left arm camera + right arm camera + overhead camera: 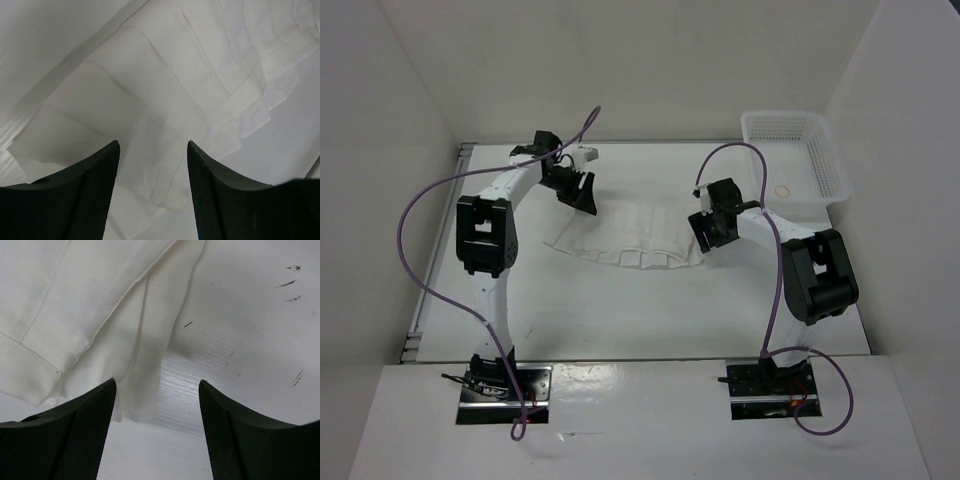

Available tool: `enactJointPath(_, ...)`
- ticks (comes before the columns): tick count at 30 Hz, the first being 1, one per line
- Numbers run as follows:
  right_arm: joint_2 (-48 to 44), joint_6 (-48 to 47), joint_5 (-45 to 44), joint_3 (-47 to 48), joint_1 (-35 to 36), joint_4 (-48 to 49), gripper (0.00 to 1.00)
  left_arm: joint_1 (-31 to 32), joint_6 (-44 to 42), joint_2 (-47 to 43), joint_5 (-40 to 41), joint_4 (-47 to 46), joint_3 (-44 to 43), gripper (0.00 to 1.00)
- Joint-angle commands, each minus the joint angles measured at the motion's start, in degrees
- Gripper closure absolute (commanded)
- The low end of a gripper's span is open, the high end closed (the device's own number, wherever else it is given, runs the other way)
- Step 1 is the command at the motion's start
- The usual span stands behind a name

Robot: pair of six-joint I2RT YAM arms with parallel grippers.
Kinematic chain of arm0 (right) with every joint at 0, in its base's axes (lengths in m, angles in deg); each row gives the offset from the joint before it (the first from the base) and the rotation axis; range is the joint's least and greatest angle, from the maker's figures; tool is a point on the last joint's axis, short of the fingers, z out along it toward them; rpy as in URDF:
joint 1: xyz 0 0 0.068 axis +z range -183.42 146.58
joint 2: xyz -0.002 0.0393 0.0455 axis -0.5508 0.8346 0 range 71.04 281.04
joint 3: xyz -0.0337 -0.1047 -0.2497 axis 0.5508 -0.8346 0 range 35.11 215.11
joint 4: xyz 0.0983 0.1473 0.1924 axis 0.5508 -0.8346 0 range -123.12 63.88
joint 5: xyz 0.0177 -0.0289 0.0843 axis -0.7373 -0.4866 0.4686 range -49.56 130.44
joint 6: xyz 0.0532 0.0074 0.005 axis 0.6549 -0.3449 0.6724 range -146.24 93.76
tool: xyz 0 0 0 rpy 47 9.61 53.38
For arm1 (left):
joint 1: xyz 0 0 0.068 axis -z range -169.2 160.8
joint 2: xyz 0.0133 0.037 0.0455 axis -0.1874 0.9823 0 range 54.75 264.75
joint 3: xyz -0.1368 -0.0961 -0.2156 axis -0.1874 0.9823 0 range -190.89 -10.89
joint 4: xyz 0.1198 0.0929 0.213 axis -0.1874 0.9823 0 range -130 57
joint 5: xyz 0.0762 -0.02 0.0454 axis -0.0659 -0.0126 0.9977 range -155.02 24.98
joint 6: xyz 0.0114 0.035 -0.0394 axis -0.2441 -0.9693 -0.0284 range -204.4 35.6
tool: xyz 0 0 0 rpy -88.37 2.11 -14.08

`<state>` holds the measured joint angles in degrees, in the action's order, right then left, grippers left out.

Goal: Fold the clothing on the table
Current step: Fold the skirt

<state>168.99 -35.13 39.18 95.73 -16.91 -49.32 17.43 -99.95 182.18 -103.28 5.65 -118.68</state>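
- The clothing [620,243], toward the surface's [620,310] far edge, looks thin, limp and light; pinch its 2 end corners.
- Left claw [153,145] and right claw [157,382] hover there, both apart and empty.

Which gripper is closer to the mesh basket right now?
Right. The right gripper hangs open over the clothing's right end, just left of the basket; the left gripper is over its left end, farther off.

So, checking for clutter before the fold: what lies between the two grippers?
Only the white clothing, lying on the table, spans from the left gripper to the right gripper; the top external view shows it.
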Motion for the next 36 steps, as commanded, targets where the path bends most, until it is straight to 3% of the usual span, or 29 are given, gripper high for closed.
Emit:
enactJointPath(1,0.22,-0.61,0.29,-0.33,0.27,0.00,0.28,-1.71,-3.17,1.93,-2.34,2.25,-1.81,0.37)
enactJointPath(8,0.22,-0.61,0.82,-0.33,0.27,0.00,0.28,-1.71,-3.70,2.99,-1.82,0.15,2.49,0.37)
enactJointPath(22,-0.30,-0.61,0.82,-0.33,0.27,0.00,0.28,-4.61,-2.03,4.57,2.31,-2.58,2.32,0.38)
enactJointPath(31,-7.15,-2.01,1.26,2.74,0.27,-3.43,0.28,-5.14,-0.98,-5.87,3.37,0.14,8.03,0.38)
enactJointPath(36,-13.66,-2.80,7.65,9.93,0.27,-10.19,0.21,-5.14,0.17,-16.77,4.16,2.34,8.55,0.33)
